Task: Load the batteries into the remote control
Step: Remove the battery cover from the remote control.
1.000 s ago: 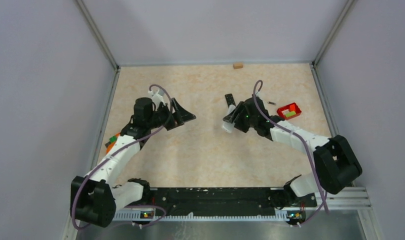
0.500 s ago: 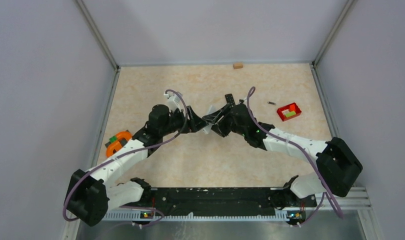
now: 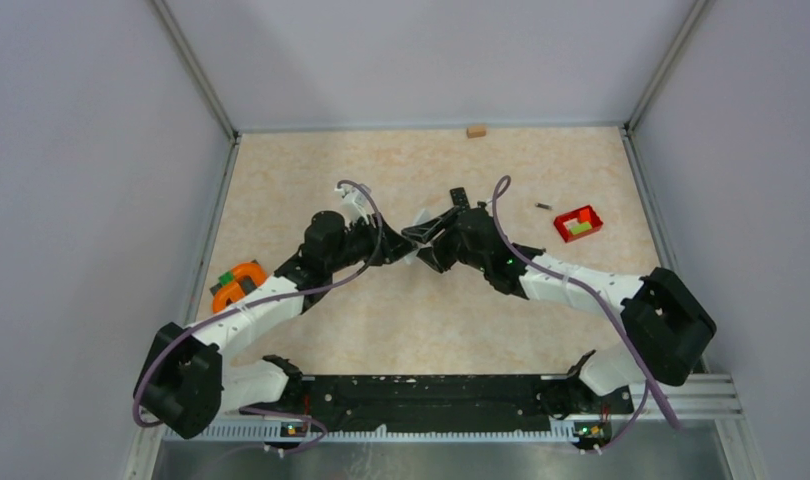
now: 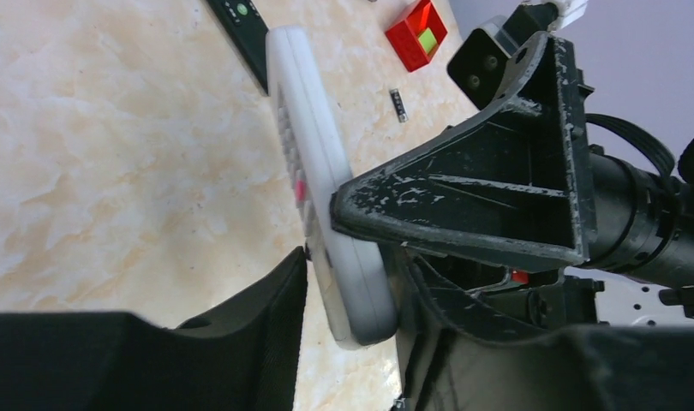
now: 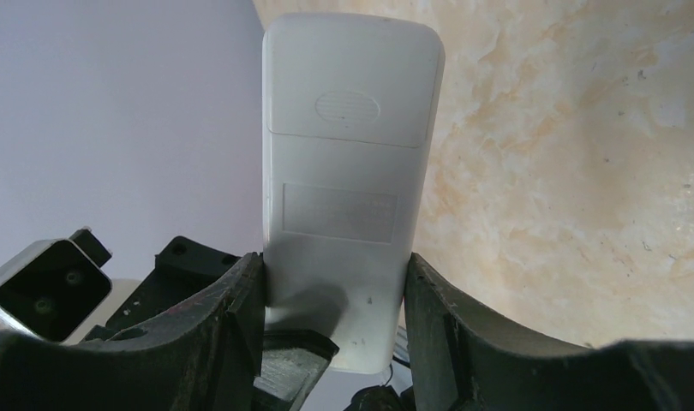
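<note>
The white remote control [image 5: 344, 171] hangs above the table's middle, its back towards the right wrist camera and its ribbed battery cover [image 5: 349, 106] in place. My right gripper [image 5: 335, 282] is shut on its long edges. My left gripper [image 4: 352, 274] pinches the remote control [image 4: 326, 197] at its lower end, one finger on the button face and one on the back. In the top view the two grippers [image 3: 406, 245] [image 3: 428, 236] meet at the centre. One thin dark battery [image 3: 543, 206] [image 4: 398, 104] lies on the table, right of the grippers.
A small red tray [image 3: 578, 222] [image 4: 416, 32] with yellow-green blocks sits at the right. A black remote [image 3: 461, 198] [image 4: 241, 21] lies just behind the grippers. An orange object [image 3: 236, 285] rests by the left wall, a wooden block [image 3: 476, 130] at the back edge.
My left arm swung right to the centre and its jaws closed onto the remote. My right arm carried the remote left to meet it.
</note>
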### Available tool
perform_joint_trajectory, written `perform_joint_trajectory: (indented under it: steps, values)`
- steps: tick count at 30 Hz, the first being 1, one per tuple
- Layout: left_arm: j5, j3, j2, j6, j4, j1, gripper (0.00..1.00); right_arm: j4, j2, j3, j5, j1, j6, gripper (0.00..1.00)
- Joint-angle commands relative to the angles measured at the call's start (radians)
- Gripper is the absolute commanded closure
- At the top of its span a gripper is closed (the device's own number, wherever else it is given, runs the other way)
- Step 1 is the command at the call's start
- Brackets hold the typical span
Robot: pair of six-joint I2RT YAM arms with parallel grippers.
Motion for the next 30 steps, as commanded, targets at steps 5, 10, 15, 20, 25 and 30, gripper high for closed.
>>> perform_joint_trajectory:
  steps: [5,10,15,20,25,30]
  values:
    - [0.064,0.003,0.048,0.003,0.042,-0.008,0.95,0.106,0.002,0.039,-0.069,-0.008,-0.046,0.51]
    - [0.093,0.086,0.055,0.148,-0.094,-0.004,1.00,0.034,-0.038,0.078,-0.204,-0.092,-0.462,0.23]
    - [0.206,0.193,0.092,0.200,-0.233,0.000,1.00,-0.042,-0.153,0.028,-0.376,-0.247,-0.715,0.22]
    - [0.336,0.246,0.096,0.215,-0.274,0.000,1.00,-0.132,-0.264,0.004,-0.466,-0.313,-0.946,0.22]
    - [0.430,0.261,0.090,0.204,-0.254,0.000,1.00,-0.141,-0.292,-0.002,-0.554,-0.313,-1.078,0.22]
    - [0.584,0.257,0.052,0.168,-0.163,-0.001,1.00,-0.153,-0.325,-0.010,-0.643,-0.313,-1.162,0.22]
